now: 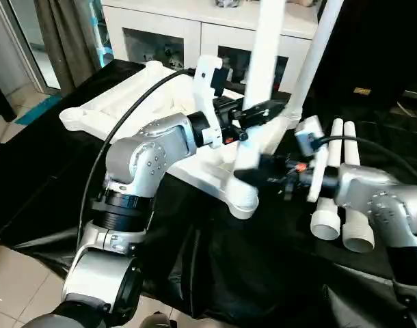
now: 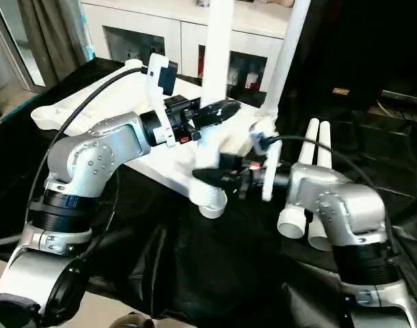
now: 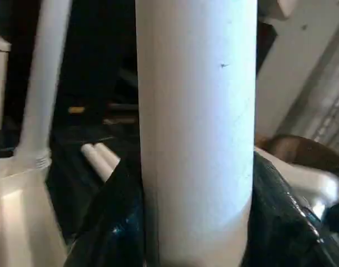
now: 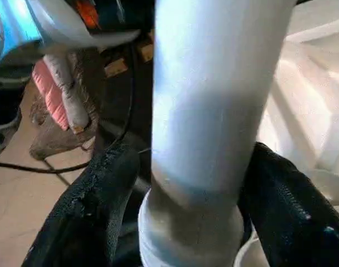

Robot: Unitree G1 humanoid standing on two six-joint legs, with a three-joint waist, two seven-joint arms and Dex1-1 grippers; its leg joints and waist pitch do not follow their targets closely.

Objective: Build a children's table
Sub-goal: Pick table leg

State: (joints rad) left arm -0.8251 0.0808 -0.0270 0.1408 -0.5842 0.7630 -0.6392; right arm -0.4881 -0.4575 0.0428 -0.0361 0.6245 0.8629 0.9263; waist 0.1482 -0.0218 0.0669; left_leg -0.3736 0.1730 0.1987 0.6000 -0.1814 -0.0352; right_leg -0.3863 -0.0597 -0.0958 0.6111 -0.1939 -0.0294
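The children's table top (image 1: 119, 102) lies upside down on black cloth, ribs up. One white leg (image 1: 318, 48) stands in its far right corner socket. A second leg (image 1: 266, 48) stands upright over the near corner socket (image 1: 243, 201). My left gripper (image 1: 253, 113) is shut on this leg at mid height, and both black fingers (image 3: 116, 222) press its sides. My right gripper (image 1: 253, 171) straddles the leg's lower end just above the socket, and its fingers (image 4: 103, 206) stand off the tube. Whether the leg's end is seated in the socket is hidden.
Two loose white legs (image 1: 342, 198) lie side by side on the cloth (image 1: 249, 273) beside my right forearm. A white cabinet (image 1: 167, 27) with glass fronts stands behind the table. Tiled floor lies to the left, past the cloth's edge.
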